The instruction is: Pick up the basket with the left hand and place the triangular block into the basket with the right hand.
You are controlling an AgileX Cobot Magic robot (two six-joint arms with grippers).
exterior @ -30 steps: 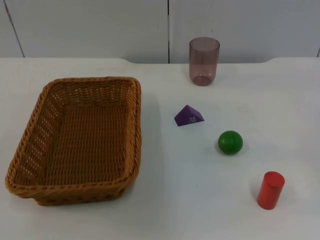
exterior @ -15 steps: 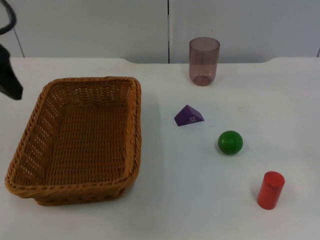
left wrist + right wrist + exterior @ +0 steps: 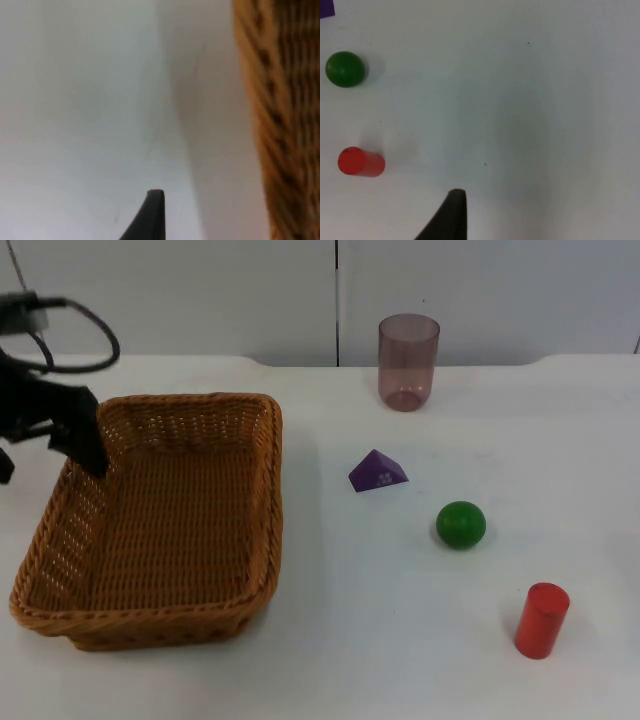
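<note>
The brown wicker basket [image 3: 160,515] stands empty on the left of the white table. My left gripper [image 3: 50,468] hangs open at the basket's far left corner, one finger [image 3: 88,440] over the inside of the rim and the other outside it. The left wrist view has the basket's outer wall [image 3: 280,125] blurred beside a black fingertip [image 3: 150,215]. The purple triangular block [image 3: 377,472] lies right of the basket, untouched. In the right wrist view, a black fingertip [image 3: 451,215] of the right arm's gripper stands over bare table, well away from the block's purple edge [image 3: 325,7].
A tinted plastic cup [image 3: 408,362] stands at the back near the wall. A green ball [image 3: 460,524] lies right of the block and a red cylinder [image 3: 541,620] stands near the front right. Between basket and block the table is bare.
The left arm has come in from the left edge and its gripper now reaches the basket's far left corner. The basket and blocks have not moved.
</note>
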